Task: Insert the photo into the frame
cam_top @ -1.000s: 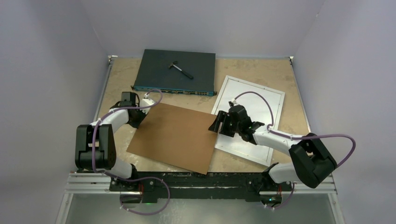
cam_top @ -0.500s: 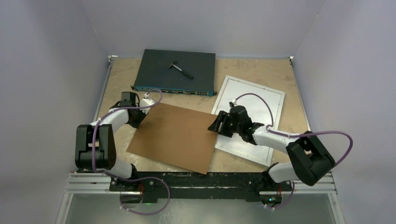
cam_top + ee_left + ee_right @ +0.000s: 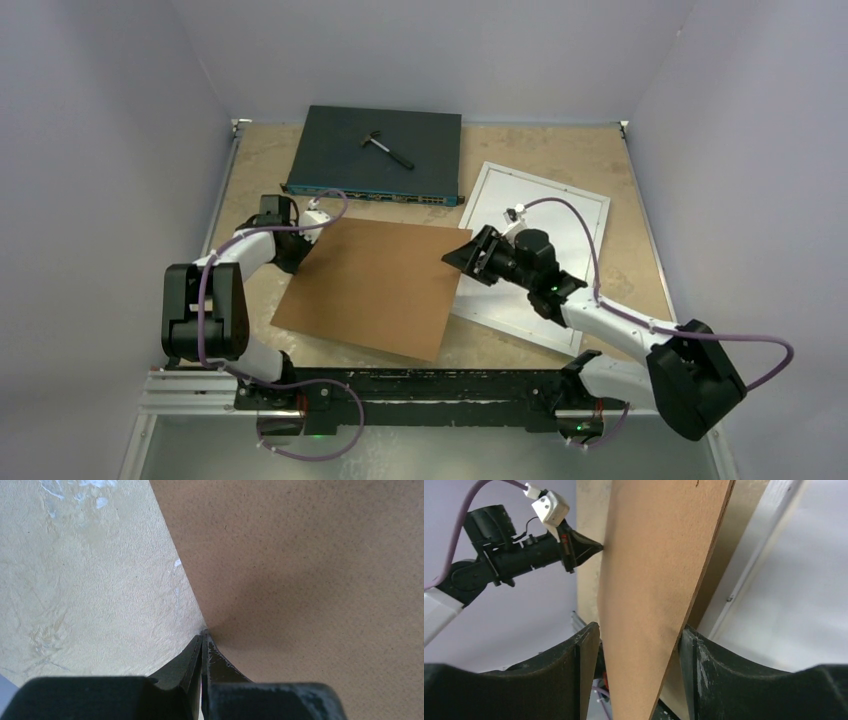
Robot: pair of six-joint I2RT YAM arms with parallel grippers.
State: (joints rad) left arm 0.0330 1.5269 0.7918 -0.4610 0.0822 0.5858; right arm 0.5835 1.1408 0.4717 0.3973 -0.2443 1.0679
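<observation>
- Right now the right gripper (image 3: 638,632) has its jaws well apart, astride the right-hand corner of the backing board (image 3: 375,290). Its fingers (image 3: 586,655) sit at the board's two faces, and I cannot tell whether they clamp it or only bracket it.
- The left gripper (image 3: 203,637) is closed with its two fingertips pressed together and holds nothing. The tips touch the board's left edge about midway along.
- There is one board, plain brown. It lies skewed across the middle of the bench (image 3: 560,145). In the right wrist view, the side at the right gripper is lifted off the bench surface.
- There is one frame (image 3: 505,190), with a thin white border. It lies flat and skewed toward the bench's right edge, its left side just beside the board's right edge. The right arm reaches over its near part.
- One dark switch box (image 3: 330,150) lies along the bench's far edge, left of centre. A row of ports runs along the side facing the arms, and any lettering there is too small to read.
- One small hammer-shaped tool (image 3: 385,147) lies on top of the box.
- There are two arms, and each carries one purple cable (image 3: 580,215) looping from its wrist.
</observation>
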